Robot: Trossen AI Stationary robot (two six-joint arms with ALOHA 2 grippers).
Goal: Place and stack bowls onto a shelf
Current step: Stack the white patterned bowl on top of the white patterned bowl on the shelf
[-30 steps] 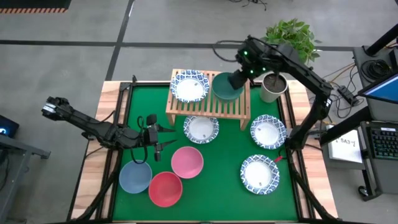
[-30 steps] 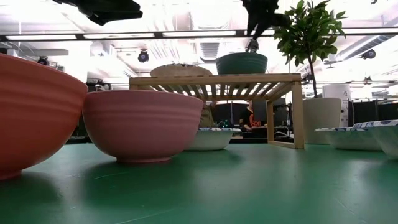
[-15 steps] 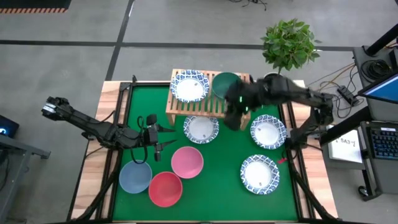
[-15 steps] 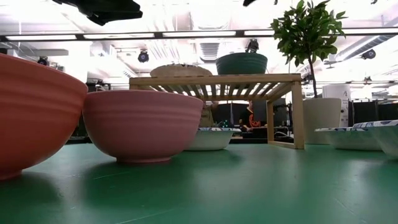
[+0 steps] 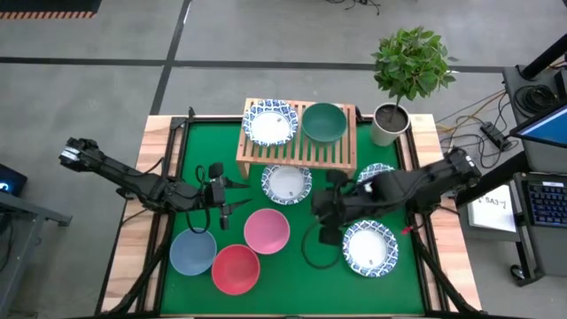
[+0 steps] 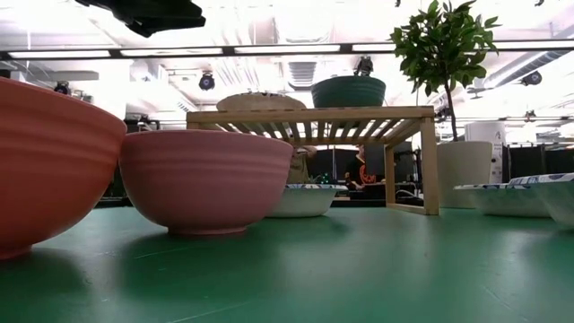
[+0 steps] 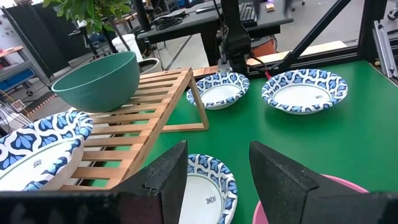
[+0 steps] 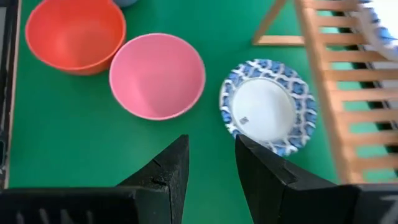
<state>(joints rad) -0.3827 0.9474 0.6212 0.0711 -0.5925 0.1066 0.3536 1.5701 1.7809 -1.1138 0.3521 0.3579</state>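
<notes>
The light-wood shelf stands at the table's far side. On its slats rest a blue-rimmed white bowl and the dark green bowl, both upright. Three more white bowls sit on the green mat: one in front of the shelf, one partly under my right arm, one near right. The pink, red and blue-grey bowls sit near left. My right gripper is open and empty above the mat's middle. My left gripper is open and empty left of the pink bowl.
A potted plant in a grey pot stands right of the shelf, on the mat's far right corner. A dark cable loop hangs below my right arm. Bare green mat lies along the near edge between the red bowl and the near right white bowl.
My right gripper has come away from the dark green bowl on the shelf and gone toward the table's near edge, now over the mat's middle. The green bowl stays upright on the shelf's right part. My left arm has kept still.
</notes>
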